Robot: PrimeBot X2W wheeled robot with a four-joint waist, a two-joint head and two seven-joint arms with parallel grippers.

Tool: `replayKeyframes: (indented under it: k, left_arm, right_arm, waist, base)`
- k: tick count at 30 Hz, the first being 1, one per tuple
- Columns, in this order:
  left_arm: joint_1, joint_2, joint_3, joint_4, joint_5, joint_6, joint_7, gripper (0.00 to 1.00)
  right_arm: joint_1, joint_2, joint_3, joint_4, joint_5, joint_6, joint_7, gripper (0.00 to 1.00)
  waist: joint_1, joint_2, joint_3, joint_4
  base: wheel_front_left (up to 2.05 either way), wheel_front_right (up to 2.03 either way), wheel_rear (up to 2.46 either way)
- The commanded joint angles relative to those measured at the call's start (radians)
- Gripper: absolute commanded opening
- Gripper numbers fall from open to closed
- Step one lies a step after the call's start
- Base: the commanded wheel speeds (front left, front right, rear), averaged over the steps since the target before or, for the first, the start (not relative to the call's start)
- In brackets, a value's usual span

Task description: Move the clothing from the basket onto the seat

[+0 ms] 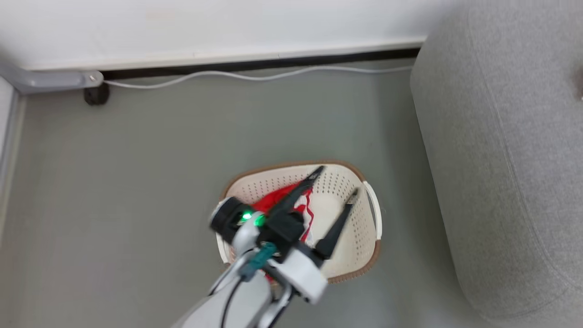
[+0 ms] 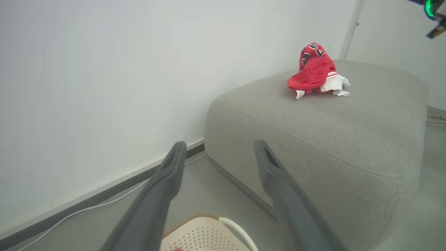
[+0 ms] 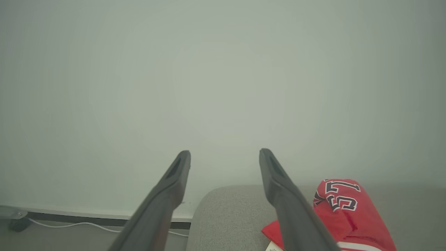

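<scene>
- The left end effector [image 1: 335, 183] hangs over the basket [image 1: 360, 230], released, its two fingers spread wide with nothing between them.
- The basket stands on the grey floor [image 1: 182, 159]. Inside it, under the arm, lies a red piece [image 1: 276, 200] with white trim, toward the basket's left half.
- The seat [image 1: 501, 159] stands just to the right of the basket, not touching it.
- A red jersey [image 2: 312, 71] with black, white-edged numbers sits bunched on top of the seat, well apart from the basket, with white fabric at its lower edge.
- The right end effector [image 3: 224, 152] is away from the basket, over the seat and near the jersey, also released and empty.
- Beyond the basket, a white cable [image 1: 250, 76] runs along the foot of the wall [image 1: 227, 27].
</scene>
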Motion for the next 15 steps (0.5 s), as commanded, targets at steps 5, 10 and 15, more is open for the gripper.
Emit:
replayKeyframes:
  k: [5, 10, 15]
  left_arm:
    - [0.104, 0.057, 0.204, -0.048, 0.039, -0.028, -0.005, 1.00]
    - [0.193, 0.082, 0.349, -0.079, 0.064, -0.023, -0.005, 1.00]
    - [0.311, 0.092, 0.488, -0.113, 0.109, -0.021, -0.005, 1.00]
  right_arm:
    - [0.064, 0.008, 0.069, -0.071, -0.025, 0.001, -0.005, 1.00]
    - [0.097, 0.049, 0.104, -0.087, -0.041, 0.001, -0.005, 1.00]
    - [0.156, 0.098, 0.133, -0.093, -0.076, 0.001, -0.005, 1.00]
  waist:
    - [0.0000, 0.0000, -0.099, 0.036]
    - [0.0000, 0.0000, -0.146, 0.046]
    - [0.0000, 0.0000, -0.190, 0.053]
  base:
    - [0.00, 0.00, 0.00]
    - [0.00, 0.00, 0.00]
    - [0.00, 0.00, 0.00]
